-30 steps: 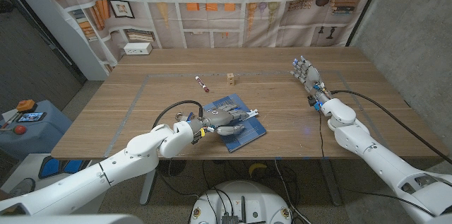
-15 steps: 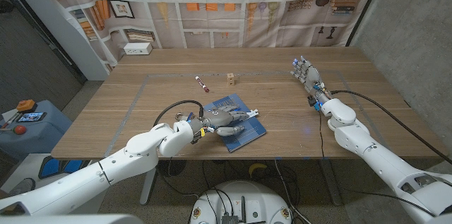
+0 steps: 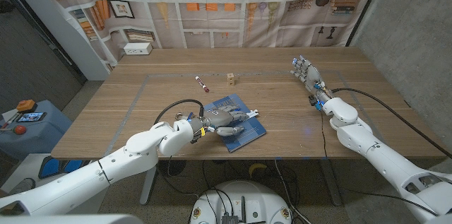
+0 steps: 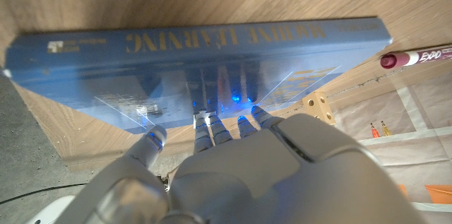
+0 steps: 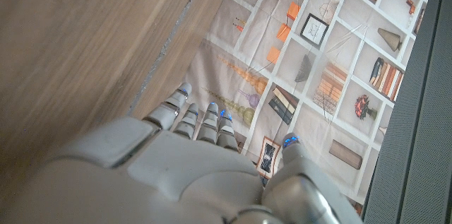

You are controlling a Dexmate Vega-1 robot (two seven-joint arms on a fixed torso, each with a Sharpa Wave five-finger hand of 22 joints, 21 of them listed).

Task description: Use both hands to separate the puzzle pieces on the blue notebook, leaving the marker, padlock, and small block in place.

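The blue notebook (image 3: 240, 124) lies near the table's front edge; its printed spine (image 4: 212, 39) shows in the left wrist view. My left hand (image 3: 220, 119) reaches over its cover with fingers stretched out and fingertips (image 4: 212, 126) on or just above the cover, holding nothing that I can see. No puzzle pieces are clear to me; the hand hides part of the cover. The red-capped marker (image 3: 202, 83) (image 4: 417, 58) and the small wooden block (image 3: 230, 78) (image 4: 316, 104) lie behind the notebook. My right hand (image 3: 308, 74) (image 5: 198, 171) stands far right, fingers spread, empty.
A white box (image 3: 138, 49) sits at the table's back left corner. Faint tape lines (image 3: 141, 90) frame the middle of the wooden table. A black cable (image 3: 173, 107) loops from my left wrist. A blue stool (image 3: 25, 121) with small items stands off the table's left.
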